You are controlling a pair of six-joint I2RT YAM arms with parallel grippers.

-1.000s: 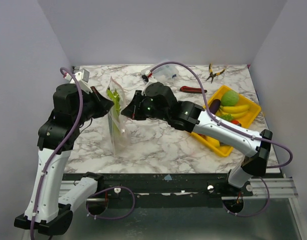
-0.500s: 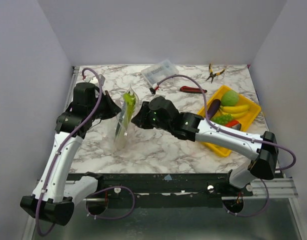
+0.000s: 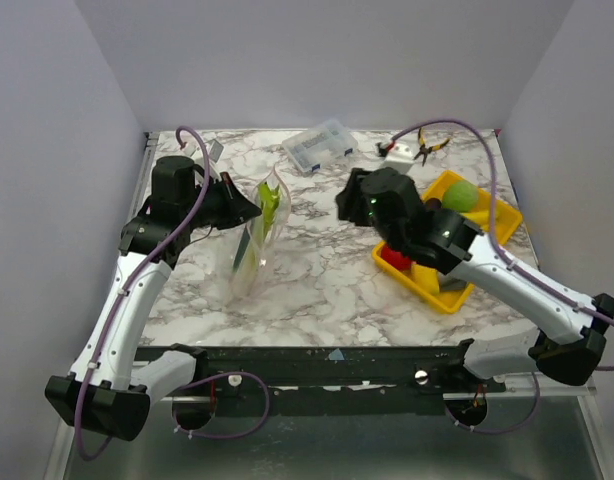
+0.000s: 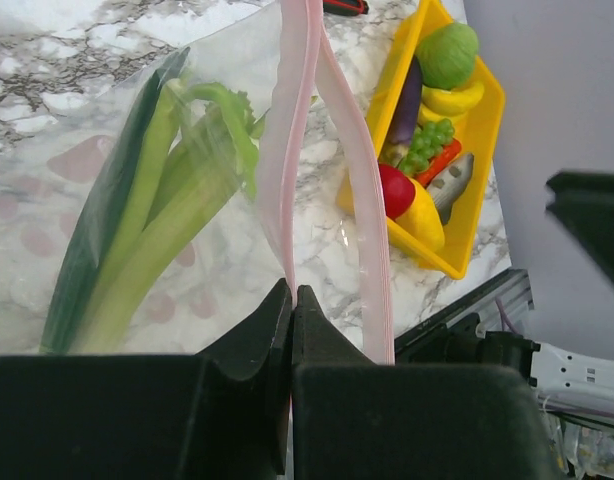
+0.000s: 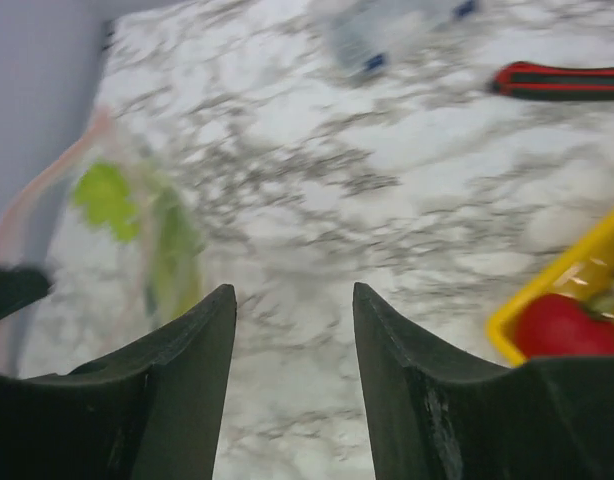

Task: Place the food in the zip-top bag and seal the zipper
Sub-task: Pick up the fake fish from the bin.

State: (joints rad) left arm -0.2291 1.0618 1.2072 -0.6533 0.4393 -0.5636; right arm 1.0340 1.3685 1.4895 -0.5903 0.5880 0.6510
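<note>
The zip-top bag (image 3: 253, 245) stands on the marble with a celery stalk (image 3: 268, 203) inside it. My left gripper (image 3: 253, 208) is shut on one pink lip of the zipper (image 4: 301, 150), and the other lip (image 4: 365, 215) hangs free, so the mouth gapes. The celery (image 4: 152, 235) shows through the clear plastic. My right gripper (image 3: 345, 199) hovers open and empty between the bag and the yellow tray (image 3: 442, 297). The open right gripper (image 5: 294, 300) has only marble between its fingers. The tray holds a tomato (image 4: 394, 190), eggplant (image 4: 407, 100), green ball (image 4: 447, 55) and yellow pieces (image 4: 423, 218).
A rigid clear compartment box (image 3: 320, 146) sits at the back centre. Pliers (image 3: 427, 147) lie at the back right. A red-handled tool (image 5: 562, 80) lies near the tray. The right arm crosses over the tray's middle. White walls stand on three sides.
My right gripper has let go of the bag's edge, opened, and swung right toward the tray. The left gripper keeps its hold and has shifted slightly right with the bag.
</note>
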